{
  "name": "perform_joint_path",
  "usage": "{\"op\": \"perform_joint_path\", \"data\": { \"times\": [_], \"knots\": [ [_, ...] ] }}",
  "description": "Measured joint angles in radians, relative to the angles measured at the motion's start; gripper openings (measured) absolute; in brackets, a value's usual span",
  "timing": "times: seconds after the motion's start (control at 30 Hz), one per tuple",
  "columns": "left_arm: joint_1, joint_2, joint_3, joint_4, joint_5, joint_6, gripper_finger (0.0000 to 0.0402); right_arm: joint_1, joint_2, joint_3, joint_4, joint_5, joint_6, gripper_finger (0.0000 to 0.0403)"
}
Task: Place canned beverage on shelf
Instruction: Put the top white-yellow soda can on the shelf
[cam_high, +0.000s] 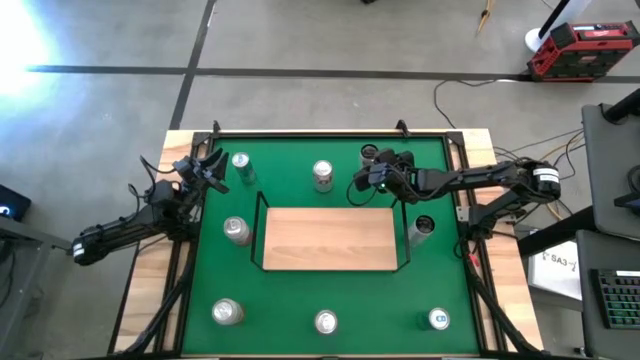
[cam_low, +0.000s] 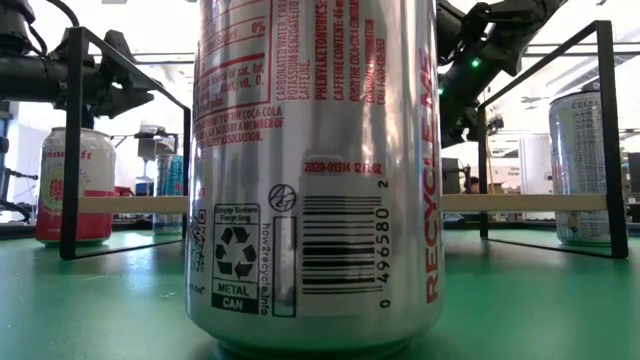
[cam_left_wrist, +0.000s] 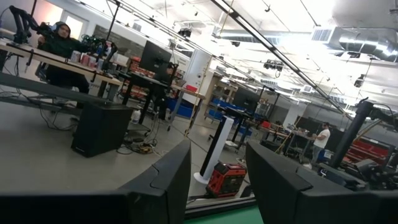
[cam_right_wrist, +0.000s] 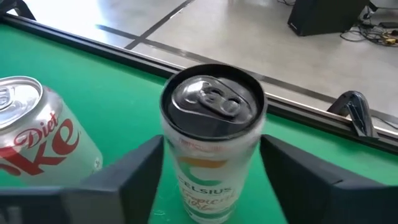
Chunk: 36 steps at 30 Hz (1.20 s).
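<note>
The right tool (cam_right_wrist: 211, 168) sits at the far side of the green counter (cam_high: 330, 290), its fingers (cam_right_wrist: 124, 174) astride an upright Celsius can (cam_right_wrist: 212, 149); whether they already press the can I cannot tell. A Diet Coke can (cam_right_wrist: 37, 137) stands just beside that tool. The shelf (cam_high: 330, 238) lies near it, toward the counter's middle. The left tool (cam_high: 205, 170), partly open, waits well apart.

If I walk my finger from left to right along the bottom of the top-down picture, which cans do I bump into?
Going left to right along the near edge of the green table: the silver can at the left → the silver can in the middle → the can with the blue-green top at the right.
</note>
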Motion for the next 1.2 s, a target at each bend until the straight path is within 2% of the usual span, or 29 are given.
{"op": "perform_joint_path", "data": {
  "times": [0.17, 0.23, 0.37, 0.5, 0.63, 0.87, 1.03, 1.2],
  "knots": [
    [0.000, 0.000, 0.000, 0.000, 0.000, 0.000, 0.0137, 0.000, 0.000, 0.000, -0.001, -0.023, 0.007, 0.0150],
    [0.000, 0.000, 0.000, 0.000, 0.000, 0.000, 0.0137, 0.001, 0.001, 0.000, -0.014, -0.038, 0.008, 0.0123],
    [0.000, 0.000, 0.000, 0.000, 0.000, 0.000, 0.0137, 0.001, 0.001, 0.000, -0.016, -0.055, 0.008, 0.0091],
    [0.000, 0.000, 0.000, 0.000, 0.000, 0.000, 0.0137, 0.001, 0.000, 0.000, -0.017, -0.055, 0.008, 0.0083],
    [0.000, 0.000, 0.000, 0.000, 0.000, 0.000, 0.0137, 0.009, -0.006, 0.000, -0.019, -0.055, 0.000, 0.0093],
    [0.000, 0.000, 0.000, 0.000, 0.000, 0.000, 0.0137, 0.075, -0.089, 0.022, -0.103, -0.052, 0.011, 0.0142],
    [0.000, 0.000, 0.000, 0.000, 0.000, 0.000, 0.0137, 0.095, -0.122, 0.089, -0.277, -0.045, 0.112, 0.0191],
    [0.000, 0.000, 0.000, 0.000, 0.000, 0.000, 0.0137, 0.092, -0.105, 0.205, -0.515, -0.058, 0.324, 0.0255]
  ]
}}
